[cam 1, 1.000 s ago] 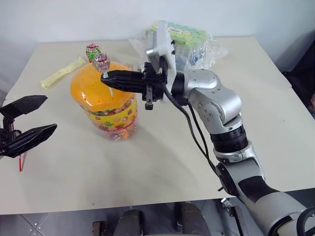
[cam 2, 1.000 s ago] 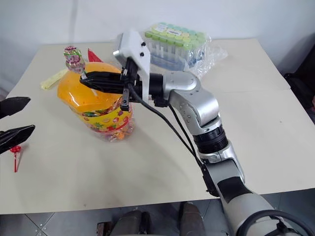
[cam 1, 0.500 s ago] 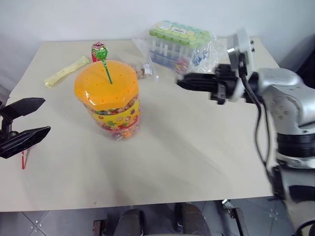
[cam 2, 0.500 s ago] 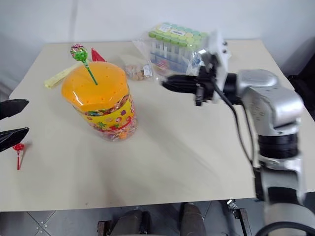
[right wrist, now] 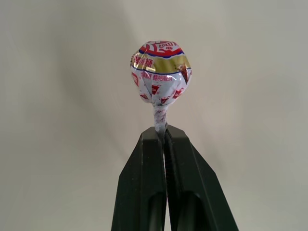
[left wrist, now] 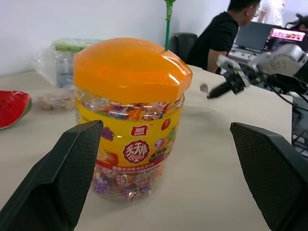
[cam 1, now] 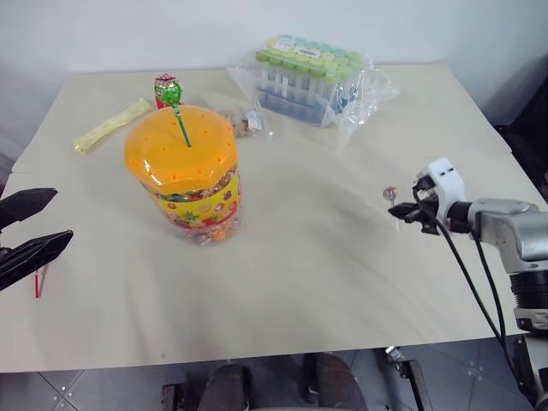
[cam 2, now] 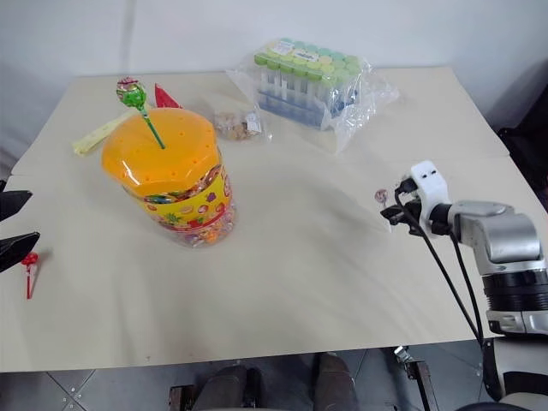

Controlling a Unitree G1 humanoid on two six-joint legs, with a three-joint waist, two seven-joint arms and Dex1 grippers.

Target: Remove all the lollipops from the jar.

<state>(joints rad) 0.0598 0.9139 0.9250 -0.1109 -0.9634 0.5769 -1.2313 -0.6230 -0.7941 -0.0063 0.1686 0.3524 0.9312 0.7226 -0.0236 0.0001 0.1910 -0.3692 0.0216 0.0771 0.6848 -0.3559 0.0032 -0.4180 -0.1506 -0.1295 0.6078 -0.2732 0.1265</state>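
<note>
Low over the table [cam 1: 325,257], right arm's fingers [right wrist: 166,159] pinching a silver lollipop [right wrist: 160,72].

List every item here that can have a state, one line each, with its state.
Jar: upright, orange lid on.
Green lollipop: standing in a lid hole.
Silver lollipop: gripped by its stick in the right claw, over the table.
Red lollipop: lying on the table.
Left claw: open, holding nothing.
Bag of tubes: lying closed.
</note>
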